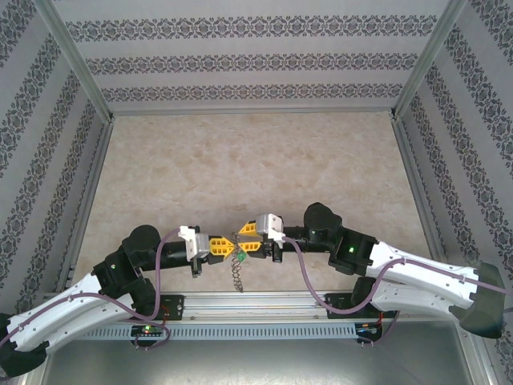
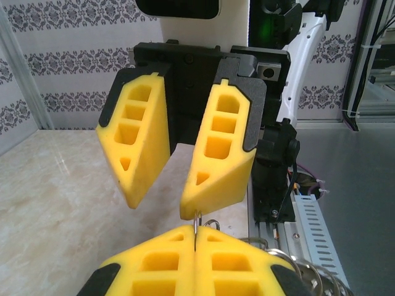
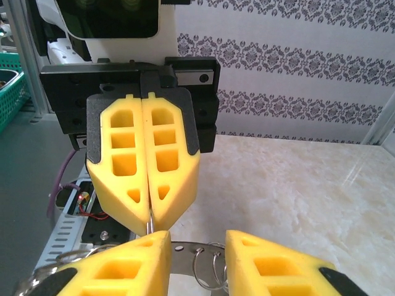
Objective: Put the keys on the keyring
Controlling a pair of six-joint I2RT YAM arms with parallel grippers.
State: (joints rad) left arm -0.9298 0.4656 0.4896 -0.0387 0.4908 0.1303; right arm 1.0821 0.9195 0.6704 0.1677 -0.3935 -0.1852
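Nearest, by the arm bases: alu rail point(image 1: 256, 303) w/ cables. Just under the claws hangs the ring point(image 1: 238, 269), its wire loops point(image 1: 237, 285) trailing down toward the rail. Key point(image 1: 239, 258): a green speck directly below where both claw tips meet, above the trailing loops. Can't tell if it's threaded on or only lying against them.

L claw point(image 1: 232, 246): clenched, pads flush tog., a thin grey metal rim pinched at the very tip. It looks like the ring's, since in R wrist view it runs straight down into the flat grey band. In L wrist view more loops dangle just beside this claw's fingers.

R claw point(image 1: 244, 243): released, tip-to-tip w/ L claw and facing it. Its fingers point(image 2: 217, 154) stand apart w/ a plain gap. One tip sits right above the pinched rim; touching or not, can't tell. Ring band & a couple of loops lie betw. its fingers in its own view.

Beyond both claws: beige table point(image 1: 256, 168), then patterned back wall point(image 1: 248, 64).
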